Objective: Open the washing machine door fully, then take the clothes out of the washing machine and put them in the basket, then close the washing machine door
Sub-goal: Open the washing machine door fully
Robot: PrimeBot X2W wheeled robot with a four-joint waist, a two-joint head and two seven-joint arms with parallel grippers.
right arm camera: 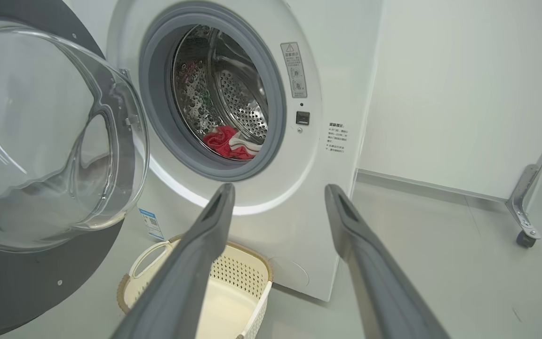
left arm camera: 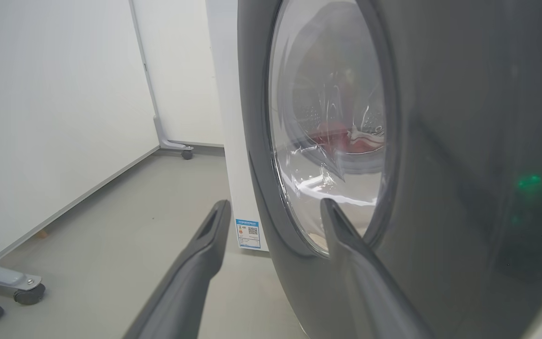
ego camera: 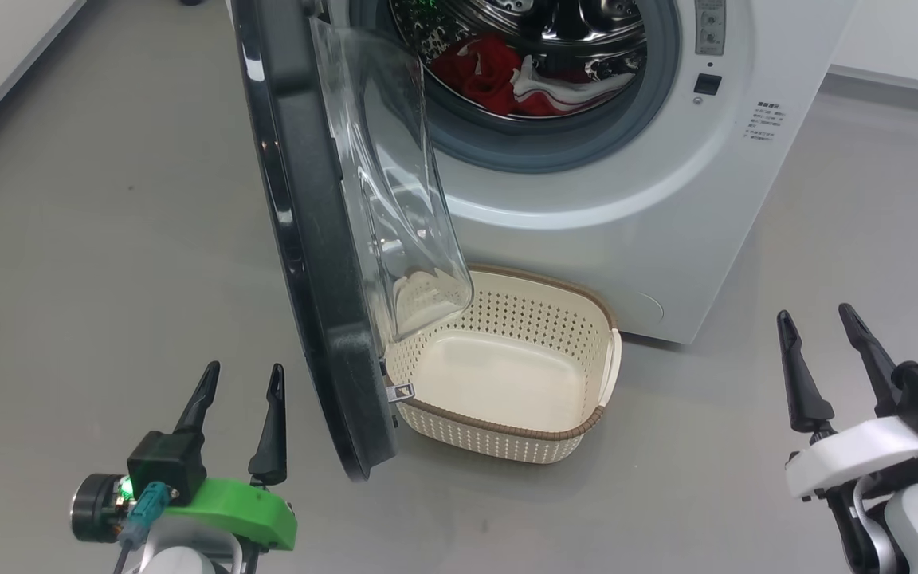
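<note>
Currently: washing machine door [ego camera: 307, 263], one, partly open, edge-on, just right of left gripper [ego camera: 244, 368], overhanging basket [ego camera: 491, 446]. Left gripper nearer; right gripper [ego camera: 814, 312] well apart. Both with fingers spread, empty. Clothes [ego camera: 499, 76], one red-and-white heap, low inside washing machine [ego camera: 586, 207], one. Basket, one, empty, below its mouth.

Washing machine door [ego camera: 304, 255]: glossy black rim, smooth; centre bowl clear, glass-like, reflective. Washing machine [ego camera: 586, 231]: smooth white casing with a soft sheen; matt grey rubber-looking mouth ring; drum [ego camera: 586, 24] bright perforated metal. Clothes [ego camera: 492, 77]: soft red and white cloth, crumpled. Basket [ego camera: 523, 315]: cream perforated plastic, matt, brown woven-look rim. Floor [ego camera: 108, 199]: grey, smooth, faint sheen.
</note>
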